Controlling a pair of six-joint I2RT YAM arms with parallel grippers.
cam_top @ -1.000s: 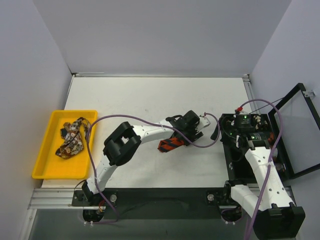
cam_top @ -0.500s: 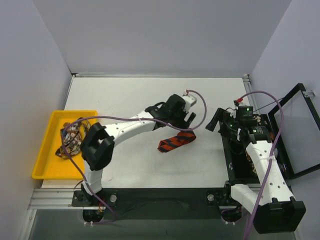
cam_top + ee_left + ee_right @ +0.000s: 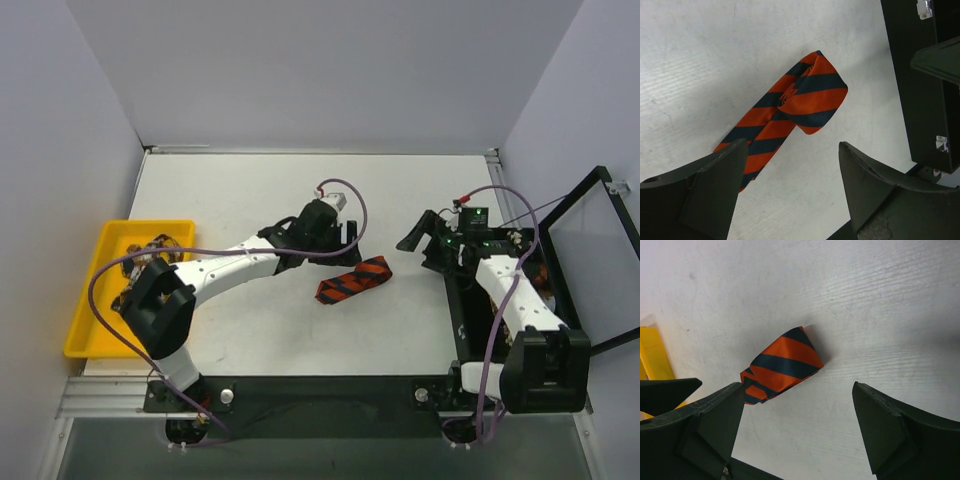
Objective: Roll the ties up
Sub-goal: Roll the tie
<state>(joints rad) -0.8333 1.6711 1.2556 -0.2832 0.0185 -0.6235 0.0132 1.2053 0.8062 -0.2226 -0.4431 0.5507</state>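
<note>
My left gripper (image 3: 792, 144) and right gripper (image 3: 797, 386) both hover with jaws spread wide, holding nothing. The partly rolled red-orange and black striped fabric necktie (image 3: 355, 279) lies on the white tabletop (image 3: 300, 190) near both, touched by neither. Patterned brown and cream ties (image 3: 140, 280) sit bunched in the yellow plastic tray (image 3: 82, 318).

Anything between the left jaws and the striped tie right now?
Nothing visible. The striped tie lies flat on the table, and the left gripper hovers just past it with its jaws open. In the left wrist view, only white table surface shows between the fingers and the fabric.
</note>
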